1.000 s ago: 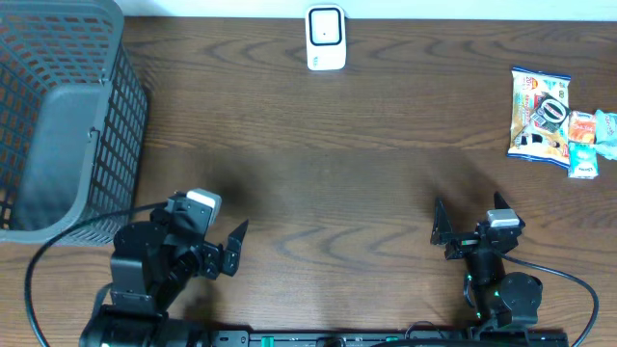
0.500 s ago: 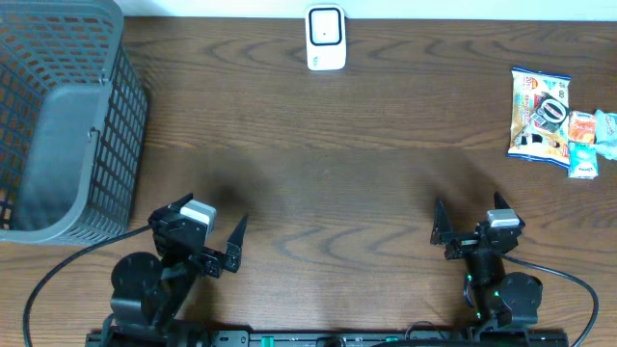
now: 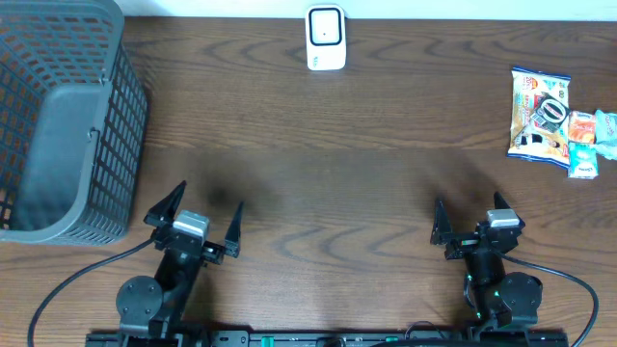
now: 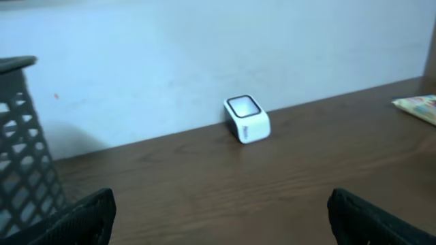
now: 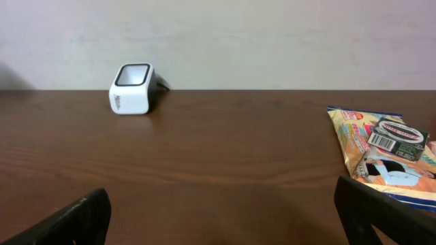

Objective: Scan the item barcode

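While both arms sit low at bench's 6 o'clock edge, L tool (image 3: 211,194): released, jaws spread wide, grasping nothing; approx 7 o'clock, tips aimed twd 12.
R tool (image 3: 467,199): released too, jaws wide, nothing btwn them; approx 5 o'clock, tips aimed twd 12.
bench (image 3: 337,164): dark wood grain, pale wall along its 12 o'clock side.
scanner (image 3: 326,37): white box w/ dark window, upright at 12 o'clock edge, just in front of wall.
snack pack (image 3: 538,114): the item; orange/white/blue pouch lying flat at approx 2 o'clock, near bench's R side, well apart from both tools and from scanner.
barcode (image 5: 390,141): b/w striped label on small dark box lying on pack, facing up, seen in R wrist view; too small to read.
small packets (image 3: 588,143): orange + teal ones, touching snack pack on its 3–4 o'clock side, partly cut by frame edge.
basket (image 3: 123,116): grey plastic mesh, at 9–10 o'clock corner; L tool near its 5 o'clock corner, not touching.
L wrist view: scanner dead ahead at 12, basket mesh at 9, pack edge at 3.
R wrist view: scanner at 11, snack pack at 3, bare bench btwn.
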